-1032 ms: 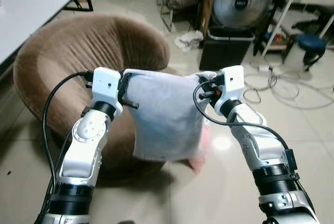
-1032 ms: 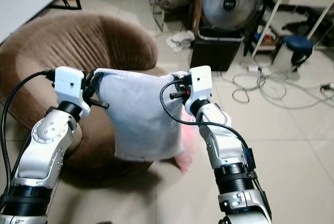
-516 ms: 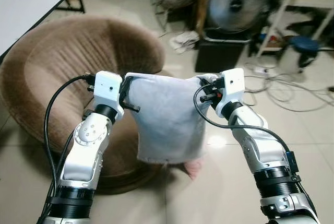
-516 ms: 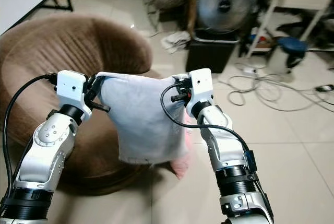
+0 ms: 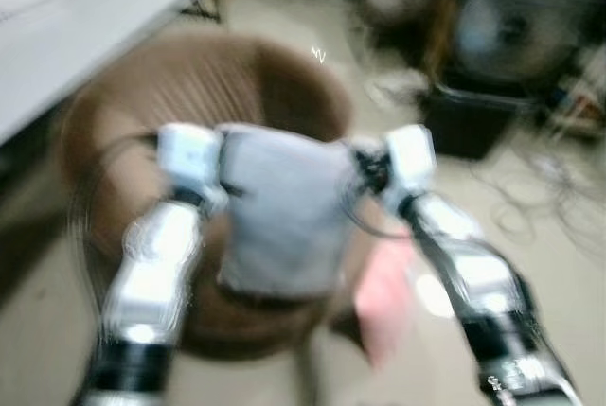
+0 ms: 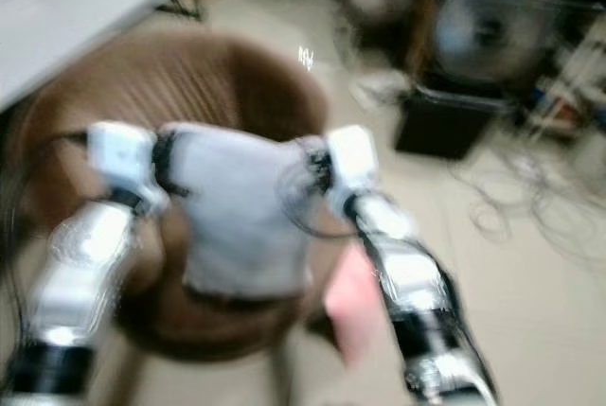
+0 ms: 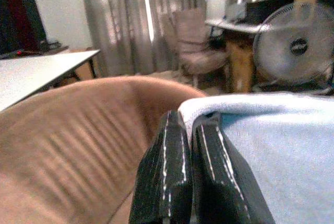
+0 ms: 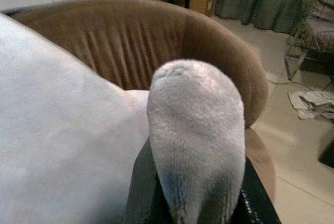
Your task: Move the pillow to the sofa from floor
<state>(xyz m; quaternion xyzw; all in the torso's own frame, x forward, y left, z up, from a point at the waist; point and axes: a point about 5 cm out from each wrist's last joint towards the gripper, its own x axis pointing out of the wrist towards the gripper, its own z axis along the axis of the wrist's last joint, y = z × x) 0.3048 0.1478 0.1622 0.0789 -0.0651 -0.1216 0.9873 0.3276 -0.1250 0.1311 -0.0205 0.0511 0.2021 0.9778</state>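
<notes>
The eye views are blurred by motion. A pale grey pillow [image 5: 279,212] hangs in the air between my two grippers, in front of the round brown sofa [image 5: 123,113]. My left gripper [image 5: 222,155] is shut on the pillow's upper left corner; in the left wrist view its black fingers [image 7: 172,145] pinch the pillow's edge [image 7: 282,145], with the sofa [image 7: 68,125] behind. My right gripper [image 5: 365,165] is shut on the upper right corner, and the pillow's corner [image 8: 198,130] bulges up between its fingers, above the sofa's rim [image 8: 156,31].
A white table [image 5: 76,27] stands at the left behind the sofa. A fan [image 5: 511,27] on a black box [image 5: 473,117] is at the back right, with cables on the tiled floor. A pink pillow [image 5: 383,297] lies on the floor under my right arm.
The camera has swung and blurred; the sofa now sits more squarely behind the pillow. Both grippers still hold the pillow's top corners as before.
</notes>
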